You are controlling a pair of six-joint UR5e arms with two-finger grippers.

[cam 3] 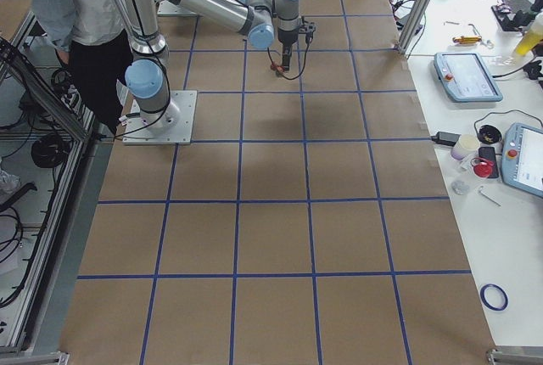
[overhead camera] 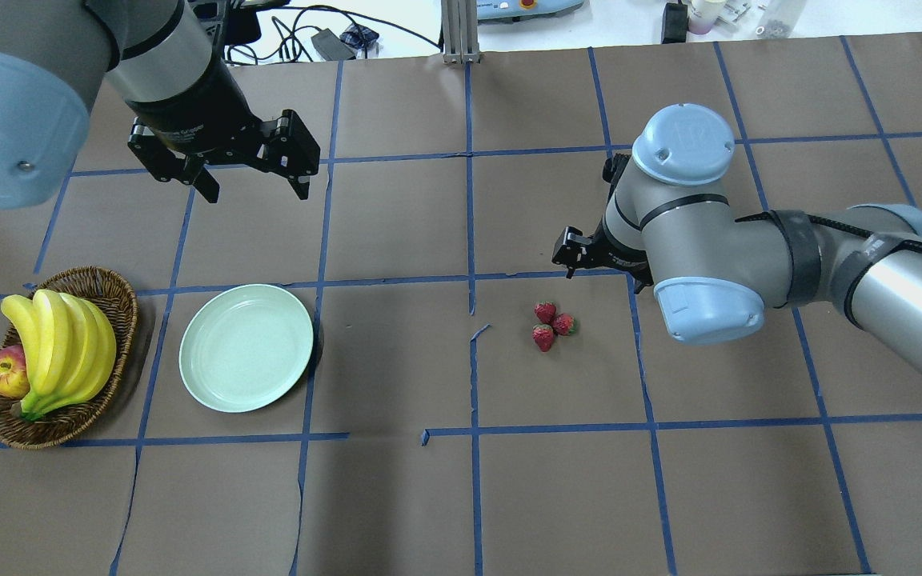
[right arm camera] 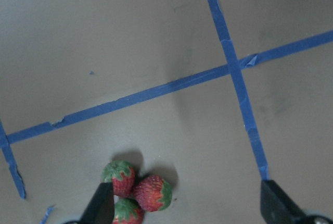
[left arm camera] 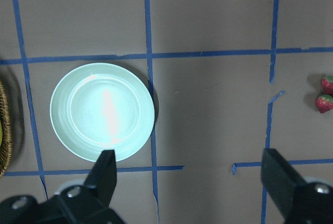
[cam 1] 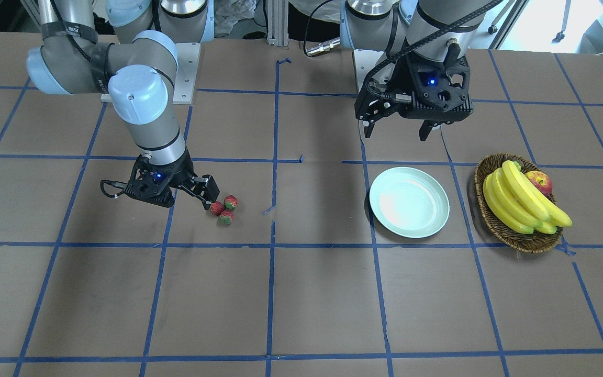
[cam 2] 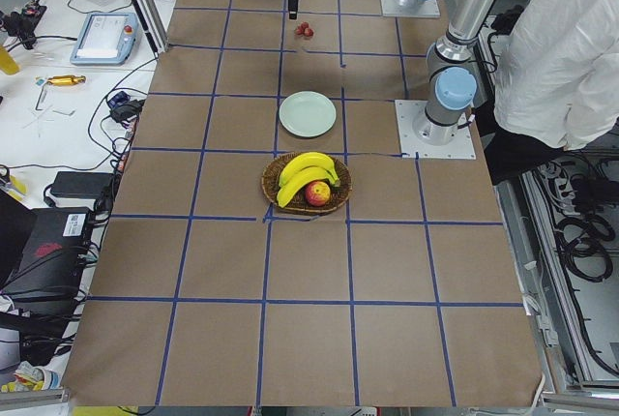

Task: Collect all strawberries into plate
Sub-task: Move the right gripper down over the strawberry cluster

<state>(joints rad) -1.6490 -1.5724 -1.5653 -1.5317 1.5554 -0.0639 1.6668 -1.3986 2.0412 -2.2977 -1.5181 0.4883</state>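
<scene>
At far left in the overhead view, a wicker basket (overhead camera: 121,290) holds bananas (overhead camera: 61,344) and an apple (overhead camera: 3,374). The plate (overhead camera: 246,347) lies beside it; the left gripper (overhead camera: 257,194) hovers beyond, fingers spread wide. Right of centre, well apart from the plate, three strawberries (overhead camera: 551,324) cluster on the table (overhead camera: 461,496). The right gripper (right arm camera: 187,203) hangs just beside them, likewise spread.
</scene>
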